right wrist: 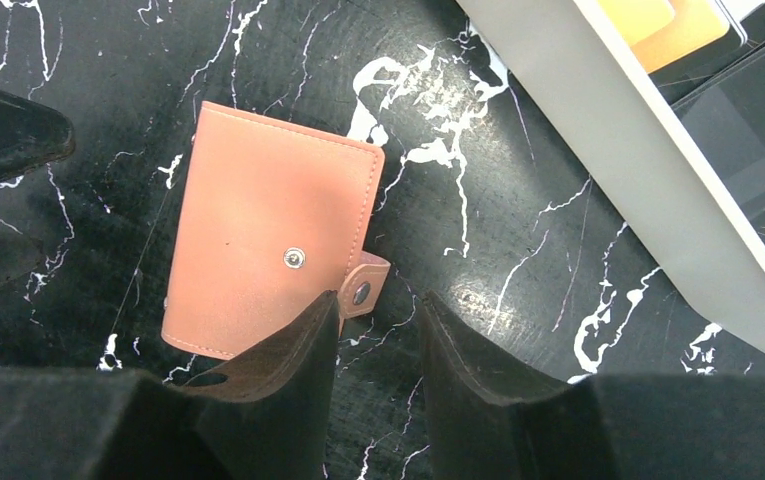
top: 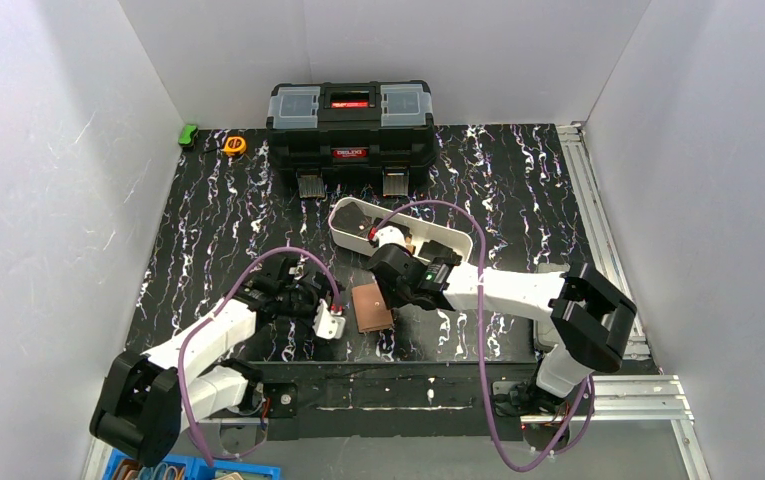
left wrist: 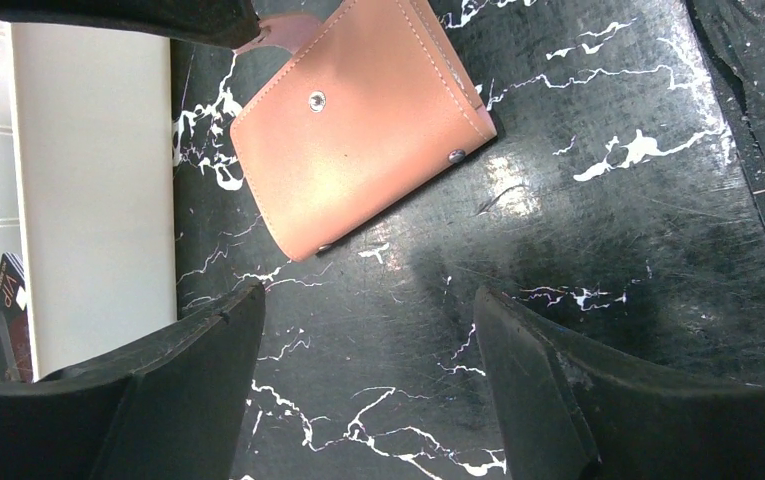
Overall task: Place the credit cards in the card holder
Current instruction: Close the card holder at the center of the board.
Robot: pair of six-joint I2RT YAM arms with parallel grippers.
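Observation:
The card holder [top: 370, 306] is a tan-pink wallet lying folded flat on the black marbled table. Its snap tab [right wrist: 363, 290] hangs loose beside the stud [right wrist: 295, 258]. My right gripper [right wrist: 378, 298] hovers over the wallet's tab corner, open a narrow way with nothing between the fingers; the left fingertip overlaps the wallet's edge. My left gripper [left wrist: 368, 300] is open wide over bare table just short of the wallet [left wrist: 358, 130]. Yellow-orange credit cards [right wrist: 668, 25] lie in the white tray [right wrist: 658, 170] with a dark card [right wrist: 748, 110].
The long white tray [top: 458, 240] sits just behind the right wrist. A black toolbox [top: 350, 125] stands at the back, with a yellow tape measure [top: 235, 145] and a green object [top: 189, 134] to its left. White walls enclose the table.

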